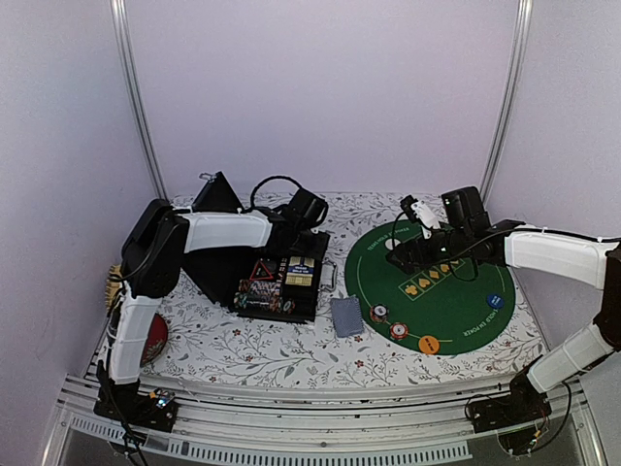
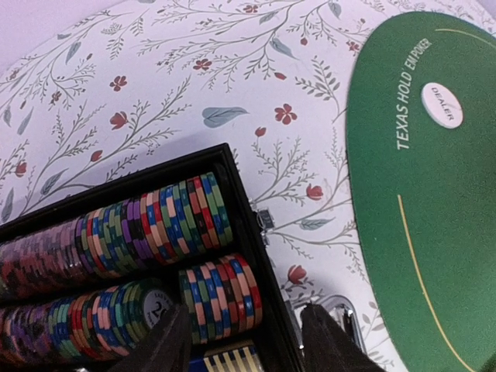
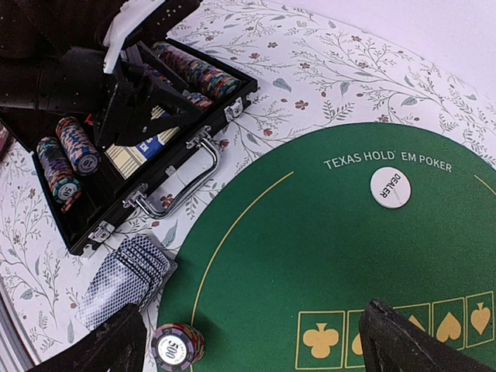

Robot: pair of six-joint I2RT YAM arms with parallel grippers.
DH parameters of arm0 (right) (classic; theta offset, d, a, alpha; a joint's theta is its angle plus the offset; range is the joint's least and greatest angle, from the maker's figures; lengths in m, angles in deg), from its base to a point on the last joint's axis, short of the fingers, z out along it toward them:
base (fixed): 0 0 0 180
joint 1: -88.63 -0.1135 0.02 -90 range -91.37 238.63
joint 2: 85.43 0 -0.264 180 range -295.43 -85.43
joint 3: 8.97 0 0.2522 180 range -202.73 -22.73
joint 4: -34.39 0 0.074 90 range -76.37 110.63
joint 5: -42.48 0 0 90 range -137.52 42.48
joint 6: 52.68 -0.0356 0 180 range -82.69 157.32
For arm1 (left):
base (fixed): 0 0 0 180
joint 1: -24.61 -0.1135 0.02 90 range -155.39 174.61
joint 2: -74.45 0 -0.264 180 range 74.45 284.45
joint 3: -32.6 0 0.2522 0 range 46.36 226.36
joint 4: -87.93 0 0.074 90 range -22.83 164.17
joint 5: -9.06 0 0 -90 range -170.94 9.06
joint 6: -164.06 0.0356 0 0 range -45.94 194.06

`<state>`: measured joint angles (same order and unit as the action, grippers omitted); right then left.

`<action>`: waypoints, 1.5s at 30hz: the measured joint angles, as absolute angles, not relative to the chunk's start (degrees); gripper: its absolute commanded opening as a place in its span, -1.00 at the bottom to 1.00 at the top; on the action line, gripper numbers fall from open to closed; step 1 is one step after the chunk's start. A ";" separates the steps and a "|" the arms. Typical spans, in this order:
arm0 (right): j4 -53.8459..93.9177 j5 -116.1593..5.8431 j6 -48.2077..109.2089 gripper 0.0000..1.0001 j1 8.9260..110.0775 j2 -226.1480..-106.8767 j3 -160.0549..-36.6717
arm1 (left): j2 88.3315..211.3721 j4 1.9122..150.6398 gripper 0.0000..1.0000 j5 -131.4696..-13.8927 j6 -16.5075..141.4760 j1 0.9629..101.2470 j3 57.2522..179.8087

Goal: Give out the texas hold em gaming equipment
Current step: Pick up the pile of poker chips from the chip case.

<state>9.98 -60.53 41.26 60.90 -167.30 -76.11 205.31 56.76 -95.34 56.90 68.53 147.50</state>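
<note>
Orange disc (image 1: 428, 343) and chip stacks (image 1: 378, 313) are lying set out by the counter's front edge; we are holding left end effector (image 2: 242, 325) and right end effector (image 3: 249, 325) open, most chips (image 2: 155, 225) waiting in the case (image 2: 246, 203).

I see both arms in smooth white shells over the long links, left arm (image 1: 228, 231) and right arm (image 1: 555, 254) alike, with blocky black housings at every joint. A black cable (image 1: 272, 179) arcs by the left wrist. The left fingers (image 2: 164, 342) and right fingers (image 3: 411, 341) are matte black, tapered wedges. The black bases (image 1: 141, 406) trail thin wires.
</note>
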 measured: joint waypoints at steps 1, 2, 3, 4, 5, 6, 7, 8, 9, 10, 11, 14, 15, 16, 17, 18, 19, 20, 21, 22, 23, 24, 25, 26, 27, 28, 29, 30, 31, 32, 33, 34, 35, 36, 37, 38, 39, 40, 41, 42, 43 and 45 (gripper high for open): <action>9.89 -60.58 41.26 0.95 60.90 -167.30 -76.18 | 205.40 56.81 0.02 -95.03 56.70 68.35 147.64; 9.82 -60.62 41.26 0.95 60.90 -167.32 -76.29 | 205.53 56.83 0.01 -94.79 56.48 68.26 147.68; 9.78 -60.75 41.26 0.95 60.90 -167.32 -76.42 | 205.75 56.83 0.01 -94.48 56.37 68.20 147.85; 9.74 -60.80 41.26 0.95 60.90 -167.32 -76.51 | 206.06 56.83 0.01 -94.18 56.24 68.13 148.05; 9.69 -60.93 41.26 0.95 60.90 -167.32 -76.60 | 206.41 56.85 0.01 -93.72 56.02 68.07 148.29; 9.63 -61.01 41.28 0.95 60.90 -167.32 -76.66 | 206.71 56.94 0.01 -93.35 55.98 68.00 148.40; 9.58 -61.12 41.28 0.95 60.90 -167.32 -76.66 | 207.04 57.20 0.00 -93.13 55.87 67.96 148.62; 9.47 -61.21 41.28 0.95 60.90 -167.32 -76.68 | 207.13 57.20 -0.03 -93.04 55.80 67.94 148.88; 9.41 -61.25 41.28 0.95 60.90 -167.34 -76.68 | 207.28 57.20 -0.06 -93.02 55.67 67.94 149.12; 9.36 -61.32 41.28 0.95 60.90 -167.36 -76.68 | 207.39 57.22 -0.08 -93.06 55.56 67.92 149.25; 9.30 -61.39 41.28 0.95 60.90 -167.38 -76.68 | 207.46 57.27 -0.09 -93.11 55.43 67.87 149.30; 9.08 -61.45 41.30 0.95 60.90 -167.41 -76.68 | 207.48 57.31 -0.10 -93.30 55.04 67.61 149.30; 9.04 -61.45 41.30 0.95 60.90 -167.43 -76.68 | 207.48 57.29 -0.11 -93.46 54.91 67.50 149.30; 9.01 -61.45 41.30 0.95 60.90 -167.43 -76.68 | 207.48 57.31 -0.11 -93.54 54.75 67.35 149.27; 9.04 -61.52 41.30 0.95 60.90 -167.47 -76.68 | 207.48 57.33 -0.11 -93.72 54.62 67.28 149.25; 9.04 -61.60 41.30 0.95 60.90 -167.49 -76.68 | 207.48 57.46 -0.11 -93.98 54.45 67.17 149.14; 9.01 -61.67 41.33 0.95 60.90 -167.58 -76.68 | 207.48 57.66 -0.10 -94.26 54.34 67.08 149.03; 9.04 -61.69 41.33 0.95 60.90 -167.65 -76.68 | 207.48 57.88 -0.09 -94.57 54.34 67.00 148.93; 9.04 -61.71 41.35 0.95 60.90 -167.71 -76.68 | 207.48 58.05 -0.08 -94.75 54.34 66.93 148.79; 9.04 -61.78 41.37 0.95 60.90 -167.80 -76.68 | 207.48 58.36 -0.06 -94.96 54.34 66.82 148.64; 9.04 -61.82 41.41 0.95 60.90 -167.87 -76.68 | 207.48 58.53 -0.05 -95.03 54.36 66.71 148.51; 9.01 -61.84 41.44 0.95 60.90 -167.93 -76.70 | 207.48 58.60 -0.04 -95.05 54.43 66.63 148.49; 8.99 -61.89 41.44 0.95 60.90 -168.06 -76.77 | 207.48 58.66 -0.03 -94.99 54.49 66.52 148.42; 8.99 -61.93 41.46 0.95 60.90 -168.17 -76.79 | 207.48 58.80 -0.01 -94.92 54.47 66.41 148.38; 8.97 -62.06 41.46 0.95 60.90 -168.26 -76.79 | 207.48 58.88 0.00 -94.88 54.51 66.32 148.31; 8.95 -62.24 41.46 0.95 60.90 -168.35 -76.79 | 207.48 58.93 0.01 -94.85 54.51 66.30 148.31; 8.88 -62.39 41.46 0.95 60.90 -168.41 -76.79 | 207.48 58.95 0.03 -94.79 54.51 66.30 148.31; 8.84 -62.54 41.46 0.95 60.90 -168.46 -76.79 | 207.48 58.95 0.06 -94.70 54.53 66.30 148.31; 8.73 -62.72 41.46 0.95 60.90 -168.48 -76.79 | 207.46 58.95 0.08 -94.59 54.53 66.32 148.31; 8.62 -62.78 41.48 0.95 60.90 -168.52 -76.81 | 207.46 58.95 0.10 -94.50 54.73 66.32 148.29; 8.53 -62.89 41.48 0.95 60.90 -168.56 -76.84 | 207.46 58.95 0.10 -94.46 54.99 66.39 148.29; 8.45 -62.94 41.48 0.95 60.90 -168.72 -76.92 | 207.43 58.93 0.11 -94.40 55.37 66.58 148.29; 8.36 -62.98 41.50 0.95 60.90 -168.87 -77.01 | 207.41 58.93 0.11 -94.33 55.67 66.69 148.29; 8.23 -63.00 41.50 0.95 60.90 -169.00 -77.14 | 207.41 58.91 0.12 -94.26 56.15 66.76 148.29; 8.16 -63.09 41.52 0.95 60.90 -169.18 -77.29 | 207.32 58.91 0.12 -94.20 56.57 66.82 148.29; 8.10 -63.13 41.54 0.95 60.90 -169.29 -77.45 | 207.22 58.88 0.11 -94.11 56.79 66.91 148.29; 8.10 -63.13 41.63 0.95 60.90 -169.31 -77.54 | 207.13 58.86 0.12 -93.94 56.96 66.95 148.29; 8.10 -63.16 41.65 0.95 60.90 -169.31 -77.56 | 207.04 58.84 0.12 -93.87 57.05 66.98 148.29; 8.07 -63.18 41.68 0.95 60.90 -169.31 -77.56 | 206.89 58.73 0.12 -93.85 57.11 66.98 148.29; 8.05 -63.18 41.68 0.95 60.90 -169.31 -77.58 | 206.71 58.58 0.15 -93.89 57.16 66.98 148.20; 8.01 -63.18 41.70 0.95 60.90 -169.33 -77.58 | 206.54 58.32 0.19 -93.94 57.16 66.98 148.18; 7.99 -63.22 41.70 0.95 60.90 -169.33 -77.58 | 206.32 58.18 0.28 -94.15 57.11 66.95 148.18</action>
